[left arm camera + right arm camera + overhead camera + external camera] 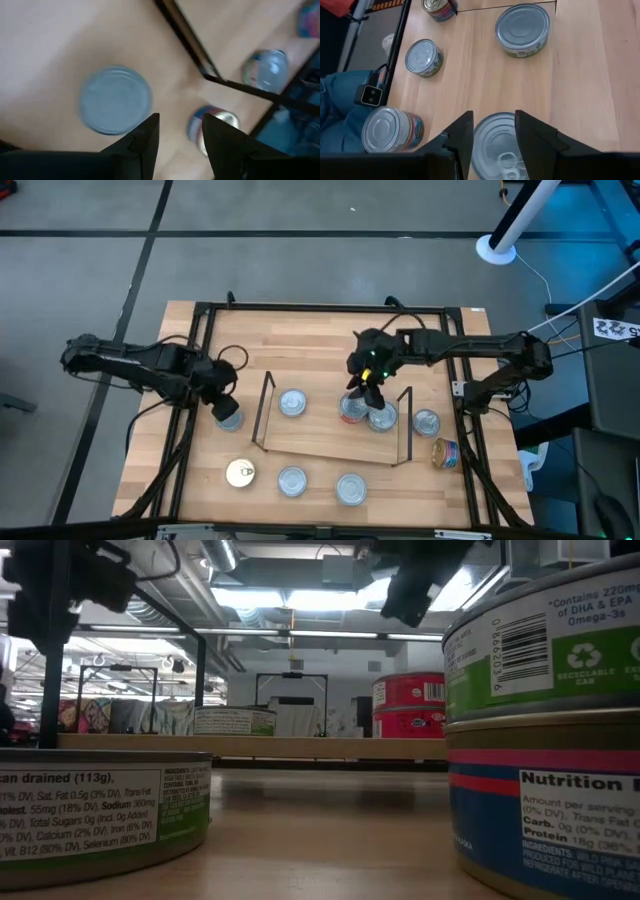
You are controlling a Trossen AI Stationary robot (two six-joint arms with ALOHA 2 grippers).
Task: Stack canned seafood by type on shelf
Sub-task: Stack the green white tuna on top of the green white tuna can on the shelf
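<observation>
Tin (500,150) directly below right claw (492,131)

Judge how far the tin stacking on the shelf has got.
Early. Done: the shelf holds a few tins, including a red stacked pair. In hand: nothing; the right gripper hovers above the shelf's tins, the left gripper above a silver-topped tin on the table, jaws open on both. Left: seven tins lie off the shelf.

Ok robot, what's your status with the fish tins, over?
Left fingers open, over a tin beside the shelf. Right fingers open, above a pull-tab tin on the shelf. More tins loose nearby. Nothing blocking.
</observation>
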